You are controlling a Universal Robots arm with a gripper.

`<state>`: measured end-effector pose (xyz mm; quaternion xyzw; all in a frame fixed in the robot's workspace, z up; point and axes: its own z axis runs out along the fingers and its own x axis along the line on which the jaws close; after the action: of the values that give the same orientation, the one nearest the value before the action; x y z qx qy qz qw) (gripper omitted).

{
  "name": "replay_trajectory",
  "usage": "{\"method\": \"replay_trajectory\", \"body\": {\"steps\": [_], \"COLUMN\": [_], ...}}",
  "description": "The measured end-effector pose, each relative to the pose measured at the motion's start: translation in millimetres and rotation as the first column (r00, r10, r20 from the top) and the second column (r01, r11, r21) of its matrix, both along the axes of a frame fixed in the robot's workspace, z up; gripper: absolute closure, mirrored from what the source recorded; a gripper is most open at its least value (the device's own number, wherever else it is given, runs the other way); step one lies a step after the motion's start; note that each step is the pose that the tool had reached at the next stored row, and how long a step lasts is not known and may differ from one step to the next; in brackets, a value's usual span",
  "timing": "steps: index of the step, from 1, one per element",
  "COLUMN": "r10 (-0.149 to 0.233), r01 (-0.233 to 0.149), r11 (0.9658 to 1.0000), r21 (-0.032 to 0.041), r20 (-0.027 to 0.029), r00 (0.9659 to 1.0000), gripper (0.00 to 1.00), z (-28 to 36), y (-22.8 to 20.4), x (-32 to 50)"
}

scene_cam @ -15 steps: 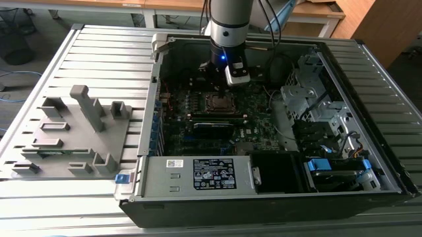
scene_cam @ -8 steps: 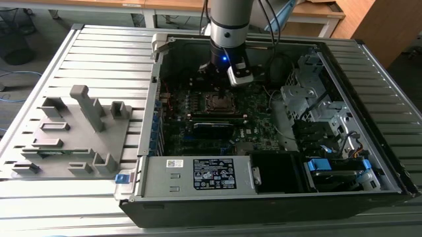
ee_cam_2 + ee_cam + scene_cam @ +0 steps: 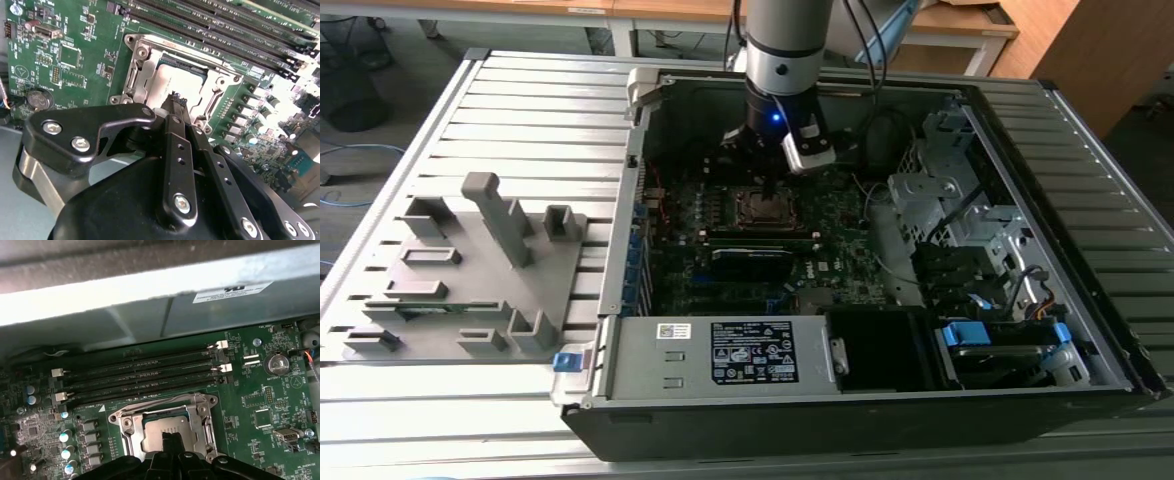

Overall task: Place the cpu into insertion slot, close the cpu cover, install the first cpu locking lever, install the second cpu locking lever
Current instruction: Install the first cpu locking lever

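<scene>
pincer (image 3: 176,102): black fingers pressed together into one narrow tip, nothing held between them; the tip hangs just over the cpu's face in both wrist views (image 3: 171,440)
arm (image 3: 783,60): in the exterior view it reaches down into the open pc case (image 3: 1067,390), ending above the socket
cpu (image 3: 182,77): lies flat in the socket, its dull face showing through the cover's window
socket (image 3: 763,207): on the green board (image 3: 65,55), beside the long black memory slots (image 3: 140,372)
cover (image 3: 142,75): silvery frame lying down flat over the socket, around the cpu; also seen in the first wrist view (image 3: 200,415)
levers: cannot tell whether they are latched
grey fixture (image 3: 467,260): on the slatted worktop (image 3: 534,90), at the exterior view's left of the case, well apart from the pincer
</scene>
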<state>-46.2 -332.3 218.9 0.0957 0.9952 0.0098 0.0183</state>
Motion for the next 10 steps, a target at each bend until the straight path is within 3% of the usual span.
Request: {"method": "replay_trajectory", "body": {"steps": [3, 10], "r10": [0.002, 0.019], "r01": [-0.002, -0.019], "r11": [1.0, 0.9998], "r21": [0.0003, 0.0001], "r20": [0.0002, 0.0001], "r00": [1.0, 0.9998], "gripper": [0.89, 0.89], "z": [0.9, 1.0], "y": [-0.1, -4.7], "x": [0.0, 0.0]}}
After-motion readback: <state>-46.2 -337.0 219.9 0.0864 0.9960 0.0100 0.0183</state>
